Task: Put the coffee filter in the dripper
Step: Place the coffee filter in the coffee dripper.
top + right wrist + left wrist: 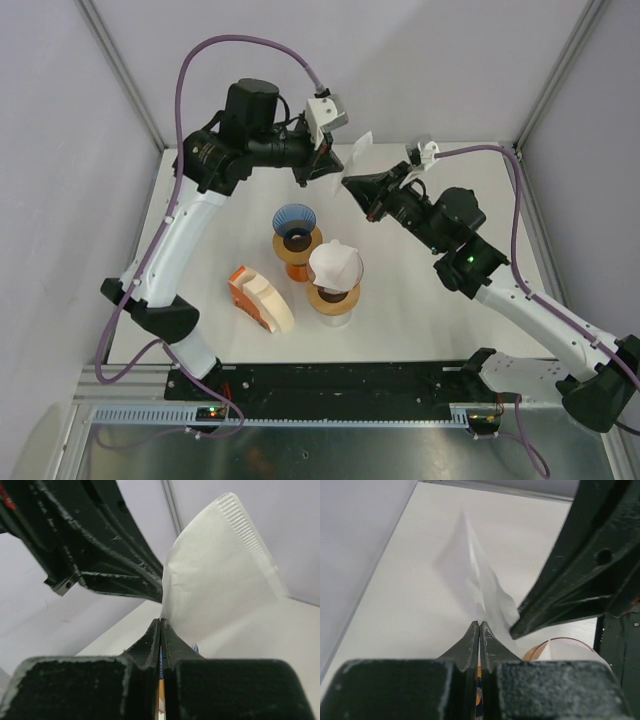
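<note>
While the left gripper (479, 625) has its two fingers pressed together on one edge of the white coffee filter (472, 575), the right gripper (160, 622) is pinched just as tightly on the same paper, so the filter is held between the two arms. In the left wrist view the paper rises from the fingertips as a thin, creased sheet, with a dark finger of the right gripper touching it from the right. In the right wrist view the filter fans upward, its crimped seam along the upper edge, and the left gripper's dark body sits just beside it at upper left. From above, the two grippers meet tip to tip in the air over the far part of the white table (200, 330). The blue dripper (293, 222) sits below them on its orange stand (296, 262). Just nearer stands a second dripper (334, 296) with a white filter seated in it, and left of that an orange holder (243, 288) carrying a stack of cream filters.
</note>
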`<control>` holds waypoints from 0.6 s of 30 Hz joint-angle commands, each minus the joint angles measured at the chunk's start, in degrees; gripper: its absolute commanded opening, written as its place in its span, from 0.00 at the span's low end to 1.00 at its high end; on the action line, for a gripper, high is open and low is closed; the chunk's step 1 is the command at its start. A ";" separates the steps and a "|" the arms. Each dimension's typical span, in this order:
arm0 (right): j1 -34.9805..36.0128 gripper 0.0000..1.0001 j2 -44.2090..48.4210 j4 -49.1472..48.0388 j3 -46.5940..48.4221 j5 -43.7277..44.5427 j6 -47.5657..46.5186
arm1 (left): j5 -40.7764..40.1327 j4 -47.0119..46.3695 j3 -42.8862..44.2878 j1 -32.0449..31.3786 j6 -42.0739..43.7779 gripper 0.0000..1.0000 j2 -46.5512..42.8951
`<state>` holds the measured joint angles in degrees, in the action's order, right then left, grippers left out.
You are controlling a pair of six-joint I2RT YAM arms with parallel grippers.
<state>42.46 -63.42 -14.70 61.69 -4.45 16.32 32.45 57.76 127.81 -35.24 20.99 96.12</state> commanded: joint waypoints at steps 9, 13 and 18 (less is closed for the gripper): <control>0.24 0.00 1.51 2.17 1.03 7.54 -0.89 | -11.94 -2.01 -0.46 0.27 1.39 0.00 -2.66; 0.23 0.00 1.14 3.98 1.06 12.75 -0.44 | -13.65 -2.05 -0.26 0.35 0.94 0.00 -2.88; 0.08 0.00 0.68 4.31 1.06 14.08 -1.14 | -13.52 -1.97 -1.01 0.23 -0.28 0.00 -3.20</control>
<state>42.74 -63.40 -10.37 61.69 5.74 16.19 20.88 57.49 127.24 -35.11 21.41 95.66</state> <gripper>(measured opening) 0.009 0.006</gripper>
